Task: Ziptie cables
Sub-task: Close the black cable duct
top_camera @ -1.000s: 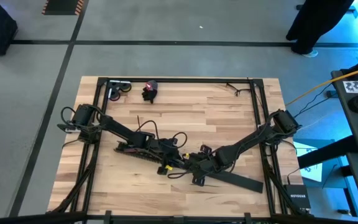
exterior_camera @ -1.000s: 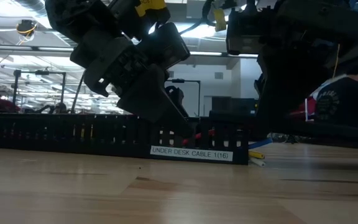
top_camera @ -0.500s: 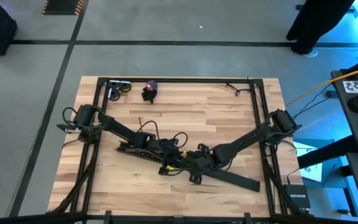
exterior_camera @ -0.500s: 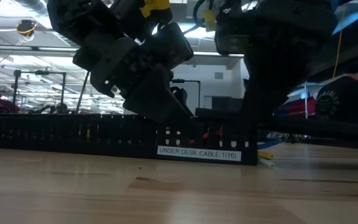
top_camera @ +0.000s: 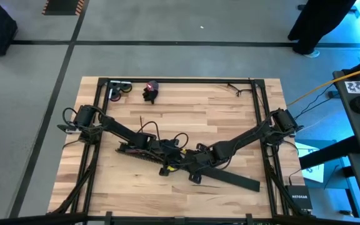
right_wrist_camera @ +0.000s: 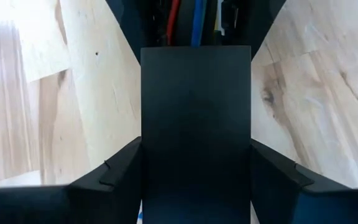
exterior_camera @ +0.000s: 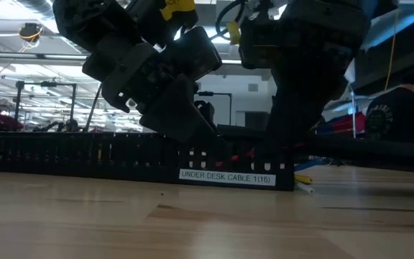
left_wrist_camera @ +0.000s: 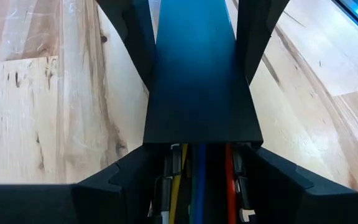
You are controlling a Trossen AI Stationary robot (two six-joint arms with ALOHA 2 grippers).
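The cables (left_wrist_camera: 199, 168) lie in a black slotted channel (top_camera: 133, 154) on the bench (top_camera: 217, 119). Yellow, blue and red strands show between the left fingers (left_wrist_camera: 132, 31), running under the end of a flat black cover (top_camera: 236, 180).

The left fingers stand wide, one against each side of the channel, so the channel fills the space between them. In the high view the left arm reaches from the bench's left side down to the channel's right end.

In the low view a white label (exterior_camera: 226, 177) reading "UNDER DESK CABLE" sits on the channel's side, below and between the two sets of fingers.

The right fingers (right_wrist_camera: 267, 15) are just right of the left ones and face them. They also stand wide and hold the cover by its edges. The red and blue cables show just beyond their tips. The rest of the cover trails behind them toward the bench's right.

A person (exterior_camera: 401, 115) in a dark shirt sits beyond the bench at far right.
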